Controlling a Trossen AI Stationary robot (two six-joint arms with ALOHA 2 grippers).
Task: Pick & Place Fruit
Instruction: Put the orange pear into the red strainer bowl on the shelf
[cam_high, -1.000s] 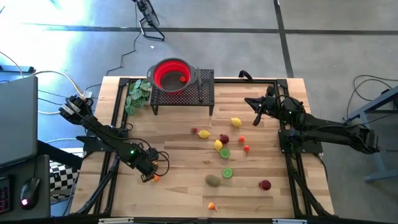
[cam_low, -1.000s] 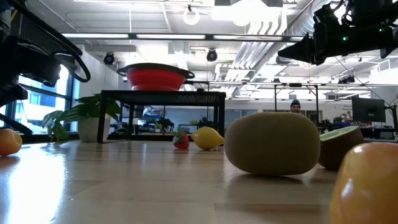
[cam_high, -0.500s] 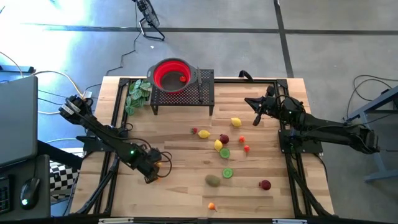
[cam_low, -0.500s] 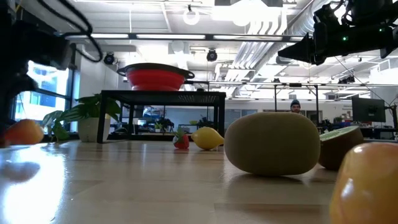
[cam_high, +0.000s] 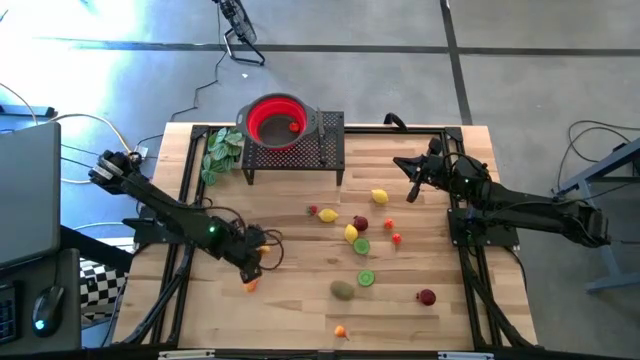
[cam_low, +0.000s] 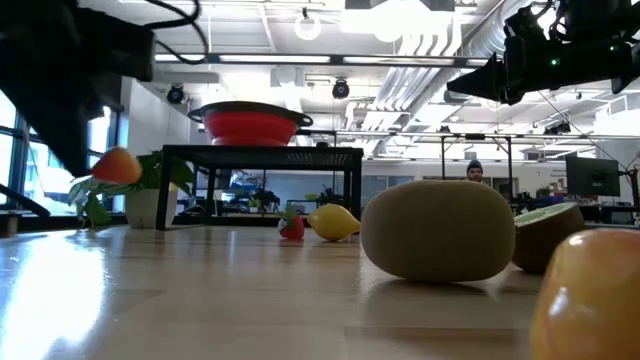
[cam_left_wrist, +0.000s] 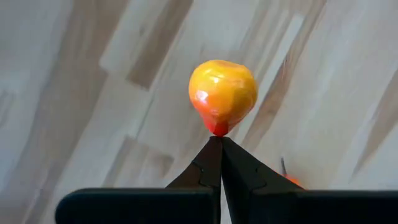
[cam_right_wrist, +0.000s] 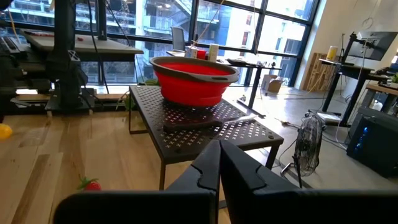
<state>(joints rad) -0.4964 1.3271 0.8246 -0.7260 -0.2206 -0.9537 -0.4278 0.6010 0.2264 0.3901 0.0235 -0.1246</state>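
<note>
My left gripper (cam_high: 249, 274) is shut on a small orange-yellow fruit (cam_left_wrist: 222, 93), which hangs above the table's near left part (cam_low: 118, 165). Several other fruits lie on the table's middle: lemons (cam_high: 379, 197), kiwi halves (cam_high: 366, 278), a brown kiwi (cam_high: 343, 290), red pieces (cam_high: 427, 296) and an orange piece (cam_high: 341, 331). A red bowl (cam_high: 275, 120) stands on a black perforated stand (cam_high: 325, 145) at the far edge, with a fruit (cam_high: 294, 126) inside. My right gripper (cam_high: 412, 182) is shut, held above the table's far right part, facing the stand (cam_right_wrist: 219, 149). My left gripper pinches the orange-yellow fruit by its red pointed end (cam_left_wrist: 217, 129), only between the very tips of its two fingers (cam_left_wrist: 205, 163). The fingers come slanting down from above. The fruit sticks out beyond the fingertips and is lifted clear of the table.
A green leafy bunch (cam_high: 222, 150) lies left of the stand. A black frame (cam_high: 190, 170) runs along the table's sides. Bare wood lies between the left gripper and the cluster of fruit. The kiwi (cam_low: 438, 230) looms close in the low view.
My left gripper has risen and shifted toward the table's middle, carrying the orange-yellow fruit. The fruit rested on the table a second ago and now hangs well clear of it.
</note>
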